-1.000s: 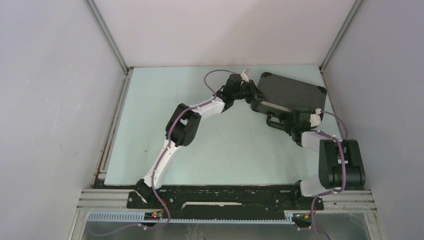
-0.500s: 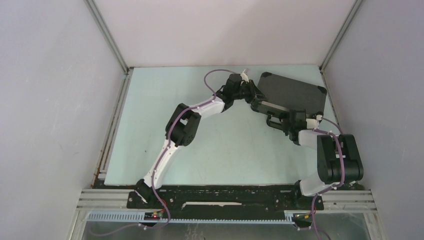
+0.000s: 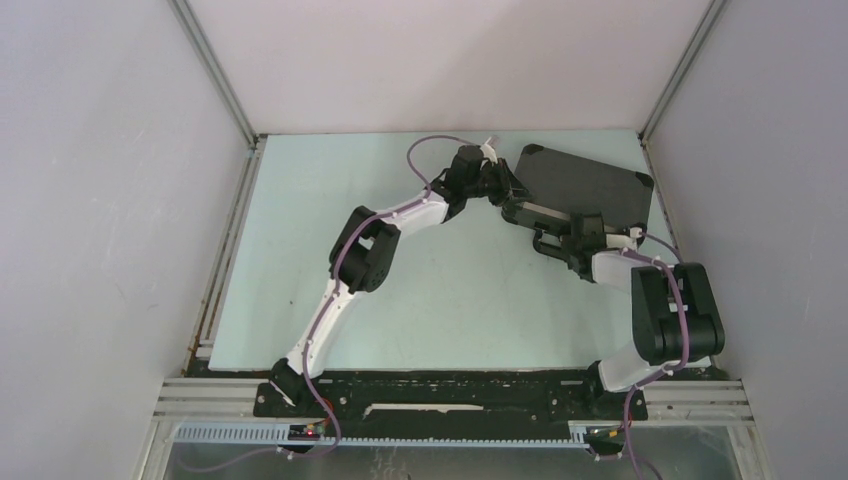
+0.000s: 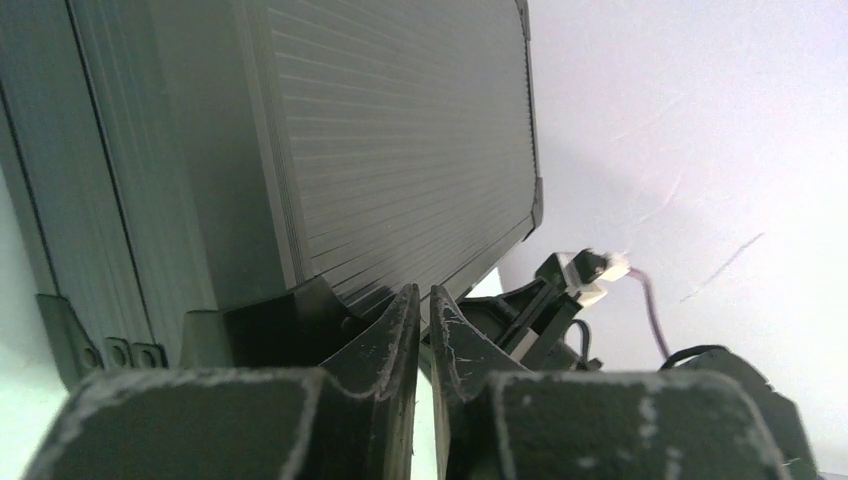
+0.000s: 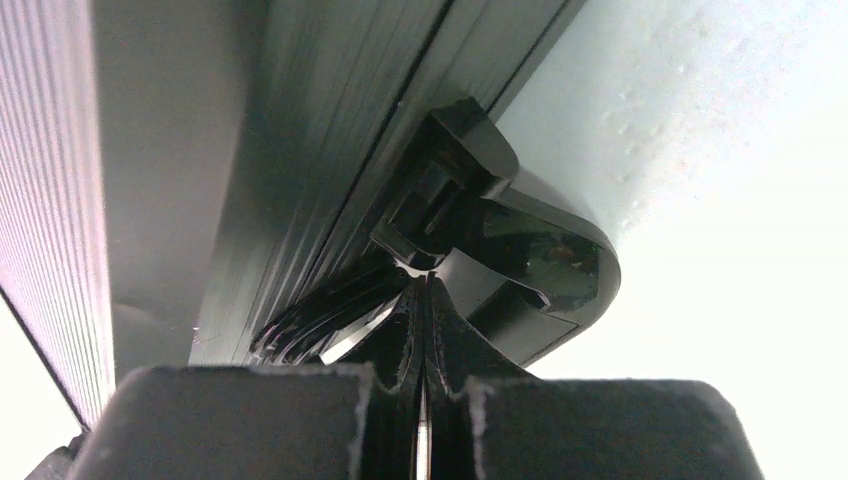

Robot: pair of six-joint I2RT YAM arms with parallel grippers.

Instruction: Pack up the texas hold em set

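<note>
The briefcase [image 4: 400, 130] shows matt, finely ribbed dark panels; its handle [image 5: 540, 270] is glossy black plastic; beside it the table [image 3: 440, 290] looks matt pale green.

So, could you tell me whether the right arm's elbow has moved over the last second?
Yes. The right arm's elbow has drifted left, away from the right wall.

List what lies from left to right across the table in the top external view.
Left arm's elbow → left tool at the briefcase's left corner → closed black briefcase → right arm's elbow.
</note>
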